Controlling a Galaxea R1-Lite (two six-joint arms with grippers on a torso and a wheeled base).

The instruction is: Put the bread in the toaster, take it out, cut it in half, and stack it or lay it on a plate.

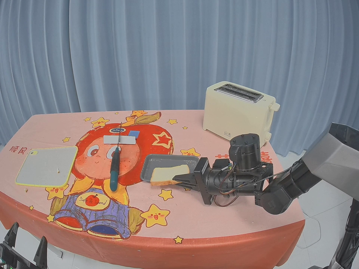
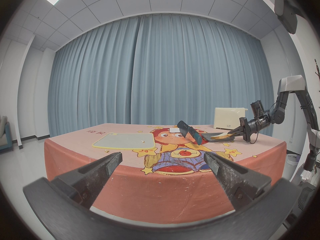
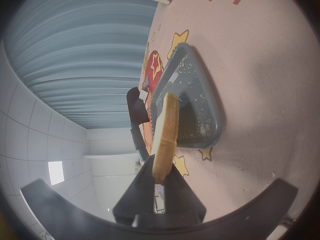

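From the head view, the right claw (image 1: 183, 178) lies low over the bench (image 1: 232, 221), closed on the edge of a pale bread slice (image 1: 169, 174) at the near rim of the grey tray (image 1: 164, 160). The toaster (image 1: 235, 111) stands behind with empty slots, and the knife (image 1: 114, 166) and cutting board (image 1: 46, 166) lie to the left. The left wrist view shows the left claw (image 2: 165, 170) spread wide, holding nothing, off the bench's front. The right wrist view confirms the pinch on the slice's crust. By this, toasting, halving and plating all remain.
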